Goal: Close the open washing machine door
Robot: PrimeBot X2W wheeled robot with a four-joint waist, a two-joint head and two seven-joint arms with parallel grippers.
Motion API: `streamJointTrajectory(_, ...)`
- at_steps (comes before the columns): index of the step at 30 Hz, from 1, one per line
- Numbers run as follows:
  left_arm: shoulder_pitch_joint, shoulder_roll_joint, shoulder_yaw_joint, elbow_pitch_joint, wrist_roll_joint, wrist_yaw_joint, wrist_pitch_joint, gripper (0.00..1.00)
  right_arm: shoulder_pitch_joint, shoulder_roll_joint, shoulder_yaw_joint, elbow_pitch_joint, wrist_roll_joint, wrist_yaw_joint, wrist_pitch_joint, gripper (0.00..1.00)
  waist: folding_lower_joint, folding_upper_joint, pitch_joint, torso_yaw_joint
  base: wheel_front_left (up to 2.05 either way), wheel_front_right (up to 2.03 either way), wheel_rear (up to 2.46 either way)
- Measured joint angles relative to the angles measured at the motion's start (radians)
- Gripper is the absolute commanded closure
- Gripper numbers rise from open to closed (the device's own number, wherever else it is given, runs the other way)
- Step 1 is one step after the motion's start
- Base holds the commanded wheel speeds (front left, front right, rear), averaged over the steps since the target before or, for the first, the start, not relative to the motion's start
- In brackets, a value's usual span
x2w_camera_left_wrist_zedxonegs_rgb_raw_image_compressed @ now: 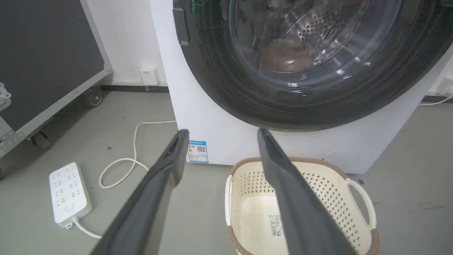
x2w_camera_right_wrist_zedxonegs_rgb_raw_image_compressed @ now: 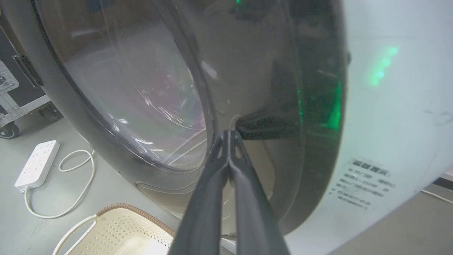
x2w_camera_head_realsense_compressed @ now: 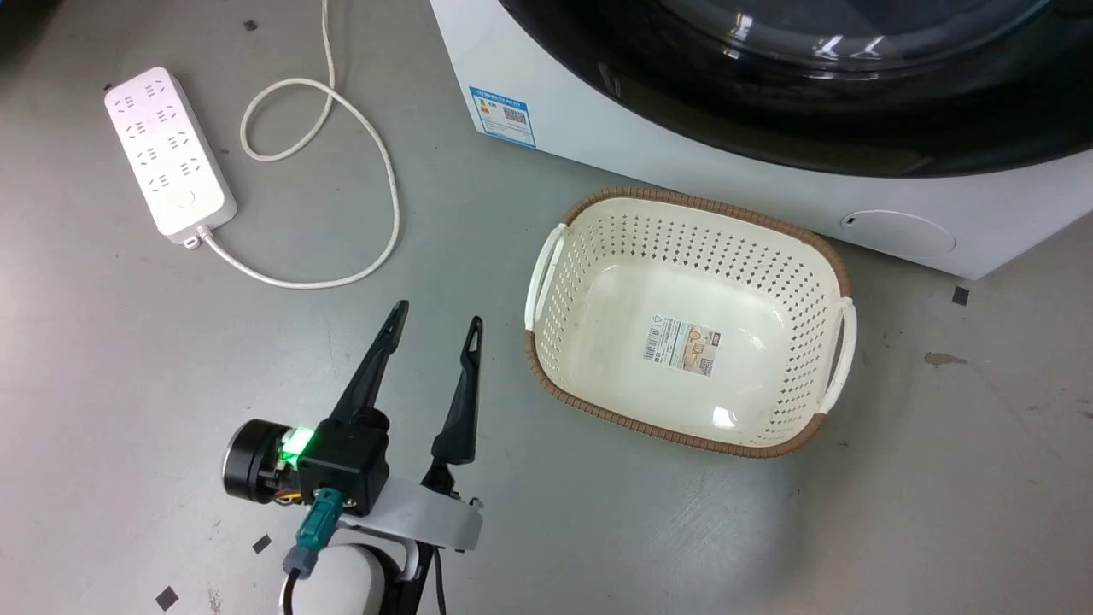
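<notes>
The closing push is in its final part, I judge. The right end effector has its two fingers pressed together, holding nothing, and their joined tips rest on the washing machine door where the clear bowl window meets the glossy black rim. A dark reflection of the fingers shows in the rim at 3 o'clock from the tips.

In the left wrist view the door looks flush, or very nearly so, with the white front of the washing machine, and the drum holes show through the glass. Whether the latch has caught cannot be told.

The left end effector hangs above the floor with its fingers apart and empty. A cream laundry basket stands at its 3 o'clock and a white power strip at its 11 o'clock.

The next move probably calls for a short, firm press straight into the rim, tips kept off the bulging glass, until the door seats. Then the arm can draw straight back, clear of the basket.
</notes>
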State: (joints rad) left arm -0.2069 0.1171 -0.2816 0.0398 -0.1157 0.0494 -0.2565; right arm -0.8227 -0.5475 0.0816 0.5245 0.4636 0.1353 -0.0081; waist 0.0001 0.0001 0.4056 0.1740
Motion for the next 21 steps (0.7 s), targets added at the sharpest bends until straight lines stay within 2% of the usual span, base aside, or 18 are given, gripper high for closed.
streamJointTrajectory(11,0.004,-0.010,0.022,0.027,0.007,-0.015,0.000,0.00,-0.016,0.051,0.002,0.102,-0.024,0.002,-0.063,1.00,-0.0001,0.0000,-0.058,-0.013,0.00,0.00,0.00)
streamJointTrajectory(12,0.006,-0.011,0.027,0.030,0.007,-0.017,0.000,0.00,-0.007,0.057,0.004,0.101,-0.024,0.000,-0.080,0.55,0.0000,0.0000,-0.069,-0.016,0.00,0.00,0.00)
streamJointTrajectory(13,0.009,-0.010,0.032,0.032,0.007,-0.018,0.000,0.00,0.006,0.065,0.006,0.100,-0.023,-0.003,-0.094,0.00,-0.0001,0.0000,-0.081,-0.020,0.00,0.00,0.00)
streamJointTrajectory(21,0.071,0.000,0.073,0.053,0.004,-0.032,0.000,0.00,0.212,0.167,0.037,0.013,-0.054,-0.004,-0.182,0.00,-0.0003,0.0000,-0.197,-0.072,0.00,0.00,0.00)
